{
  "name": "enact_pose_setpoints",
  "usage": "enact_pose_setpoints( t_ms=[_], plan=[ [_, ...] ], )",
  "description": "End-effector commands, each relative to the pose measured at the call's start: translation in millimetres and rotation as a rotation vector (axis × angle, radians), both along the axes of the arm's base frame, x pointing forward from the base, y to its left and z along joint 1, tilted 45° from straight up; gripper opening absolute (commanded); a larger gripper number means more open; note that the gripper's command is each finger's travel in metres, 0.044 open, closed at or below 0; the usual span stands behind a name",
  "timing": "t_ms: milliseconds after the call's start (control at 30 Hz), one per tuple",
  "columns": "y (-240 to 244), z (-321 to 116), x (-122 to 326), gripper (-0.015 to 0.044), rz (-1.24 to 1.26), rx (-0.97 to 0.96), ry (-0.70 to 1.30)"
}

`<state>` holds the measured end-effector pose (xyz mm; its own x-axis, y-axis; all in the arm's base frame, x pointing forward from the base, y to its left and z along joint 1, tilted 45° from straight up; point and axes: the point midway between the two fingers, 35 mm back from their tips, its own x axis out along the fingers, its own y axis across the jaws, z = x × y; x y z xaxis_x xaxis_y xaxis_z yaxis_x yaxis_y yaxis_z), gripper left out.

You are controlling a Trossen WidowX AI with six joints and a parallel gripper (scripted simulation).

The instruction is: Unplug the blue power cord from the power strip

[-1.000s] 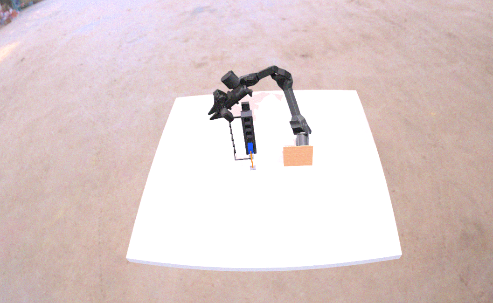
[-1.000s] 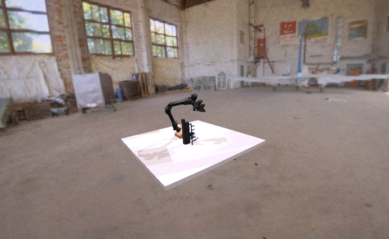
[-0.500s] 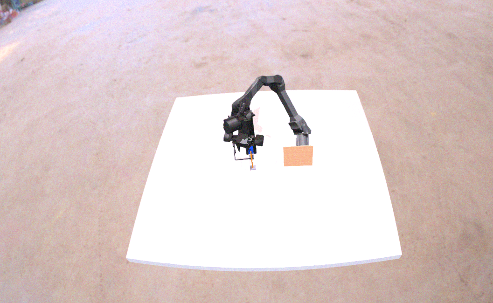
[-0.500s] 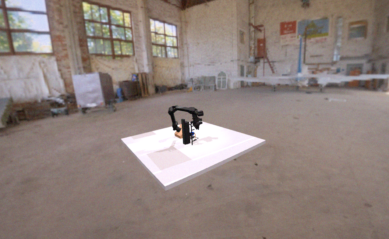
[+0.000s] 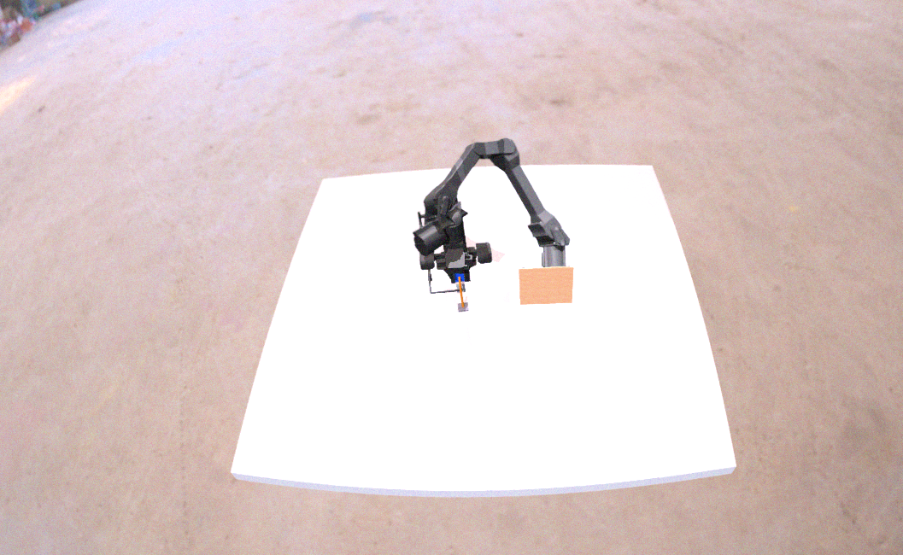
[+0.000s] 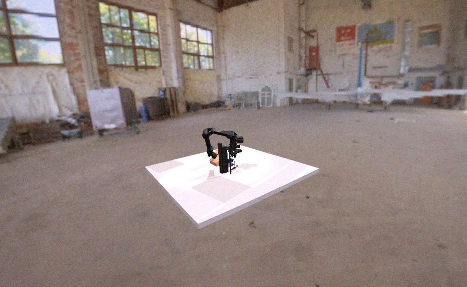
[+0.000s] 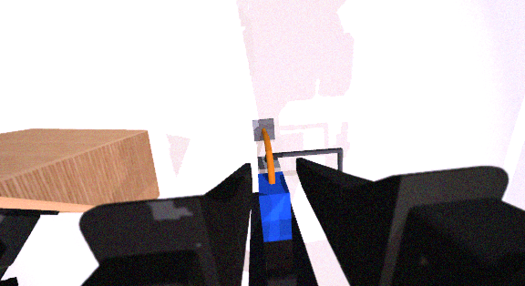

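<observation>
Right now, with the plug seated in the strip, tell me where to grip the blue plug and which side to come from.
Grip the blue plug on its two flat side faces, coming from above. The orange cord leaves its far end, so that end is bad for pads, and the power strip blocks it from behind. The gripper straddles it that way, fingers not closed.

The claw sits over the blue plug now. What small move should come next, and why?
Probably ease the black claw down a little and close it on the blue block-shaped plug. In the wrist view the plug lies in the gap between the fingers, which stand partly open with space on both sides, gripping nothing.
</observation>
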<state>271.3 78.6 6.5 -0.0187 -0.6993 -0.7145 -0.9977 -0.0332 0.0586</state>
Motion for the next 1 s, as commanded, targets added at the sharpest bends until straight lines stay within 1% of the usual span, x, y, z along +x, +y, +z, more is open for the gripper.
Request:
enact_pose_setpoints(
  t_ms=[0, 633, 967],
  plan=[
    [-4, 5, 0, 0.016, 0.004, 0.0, 0.003],
    [-26, 25, 1, 0.016, 0.003, -0.002, 0.004],
    [-33, 19, 1, 0.016, 0.003, -0.003, 0.003]
  ],
)
